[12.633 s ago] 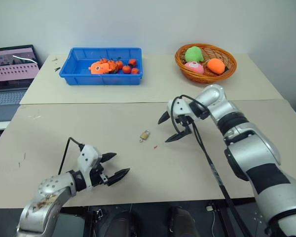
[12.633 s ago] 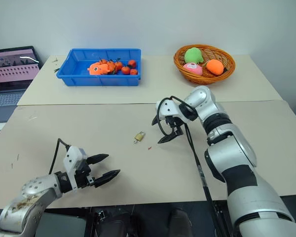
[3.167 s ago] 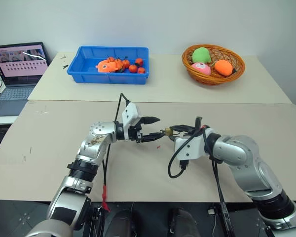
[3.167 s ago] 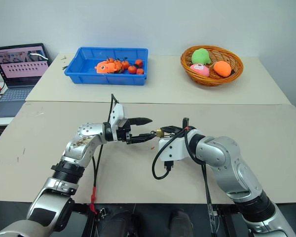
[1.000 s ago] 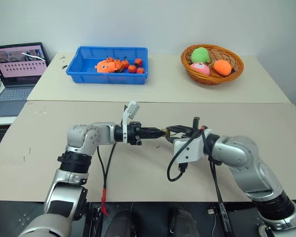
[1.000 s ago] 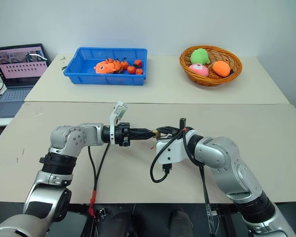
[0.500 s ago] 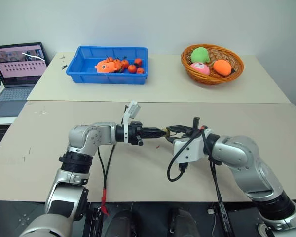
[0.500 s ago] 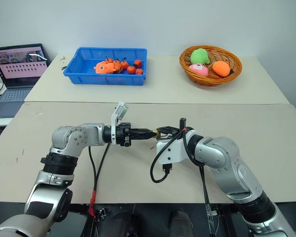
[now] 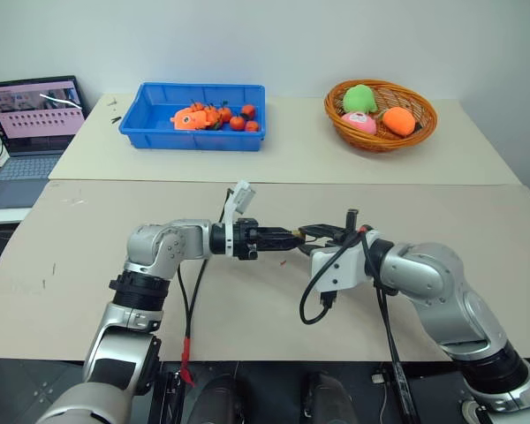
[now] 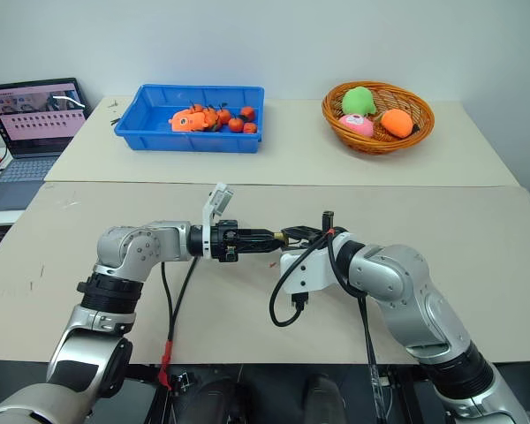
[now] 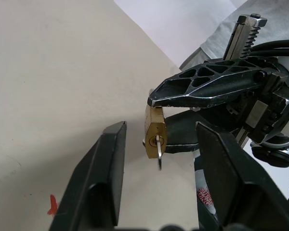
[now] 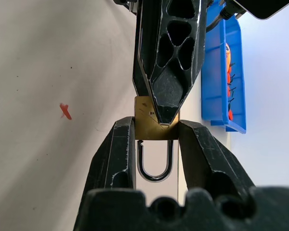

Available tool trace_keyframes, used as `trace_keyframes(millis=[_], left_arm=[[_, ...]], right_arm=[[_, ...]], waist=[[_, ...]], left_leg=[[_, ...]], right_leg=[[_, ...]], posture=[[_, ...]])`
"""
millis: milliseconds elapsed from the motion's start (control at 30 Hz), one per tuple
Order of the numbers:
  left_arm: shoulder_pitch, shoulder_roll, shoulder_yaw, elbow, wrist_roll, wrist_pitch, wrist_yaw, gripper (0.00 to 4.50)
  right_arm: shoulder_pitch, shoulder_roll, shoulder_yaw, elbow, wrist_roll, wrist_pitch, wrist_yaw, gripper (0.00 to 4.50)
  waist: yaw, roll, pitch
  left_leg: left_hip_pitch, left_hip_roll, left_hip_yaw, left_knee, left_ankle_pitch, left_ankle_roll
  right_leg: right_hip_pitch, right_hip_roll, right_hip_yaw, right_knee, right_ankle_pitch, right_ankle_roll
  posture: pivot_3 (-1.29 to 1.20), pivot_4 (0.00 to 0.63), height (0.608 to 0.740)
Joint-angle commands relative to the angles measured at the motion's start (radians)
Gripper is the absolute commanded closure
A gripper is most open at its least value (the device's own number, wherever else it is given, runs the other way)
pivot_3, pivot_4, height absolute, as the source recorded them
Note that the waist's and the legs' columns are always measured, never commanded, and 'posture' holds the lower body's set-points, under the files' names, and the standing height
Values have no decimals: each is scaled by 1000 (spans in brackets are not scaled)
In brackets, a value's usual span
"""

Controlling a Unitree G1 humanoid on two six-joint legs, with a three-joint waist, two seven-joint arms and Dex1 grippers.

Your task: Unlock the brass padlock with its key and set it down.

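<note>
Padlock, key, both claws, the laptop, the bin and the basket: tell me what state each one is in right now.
Padlock: held off the table in the right claw, shackle looks popped open.
Key: sticking out of the padlock's keyhole, nothing gripping it.
Left claw: open, one finger on each side of the key.
Right claw: shut on the padlock's body.
Laptop: lid up, screen lit.
Blue bin: holds orange toys.
Basket: holds soft toys.

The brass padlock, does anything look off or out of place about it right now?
Nothing looks damaged. The brass padlock is held off the table in the right hand, with the key sitting in its keyhole. The left hand is open around the key without gripping it, so the key hangs there unsupported.
</note>
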Motion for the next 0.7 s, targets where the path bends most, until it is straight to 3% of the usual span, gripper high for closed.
trace_keyframes(millis=[33,500,533,700], left_arm=[[-10,-6,4,-22,-8,-16,-7,2273],[-17,-29,21,-2,-9,-17,10,2273],[-17,-30,22,-1,-9,-18,11,2782],[-21,-32,29,4,-10,-18,16,4390]], right_arm=[[-12,0,-15,-28,-1,-3,-7,3563],[-10,-2,-18,-34,0,-3,-6,3563],[-9,-2,-19,-33,1,-4,-7,3563],[-9,-3,-18,-30,1,-7,-8,3563]], waist=[[0,0,0],[0,0,0],[0,0,0],[0,0,0]], left_leg=[[0,0,0,0,0,0],[0,0,0,0,0,0],[0,0,0,0,0,0],[0,0,0,0,0,0]], right_leg=[[0,0,0,0,0,0],[0,0,0,0,0,0],[0,0,0,0,0,0],[0,0,0,0,0,0]], posture=[[0,150,692],[0,150,692],[0,150,692],[0,150,692]])
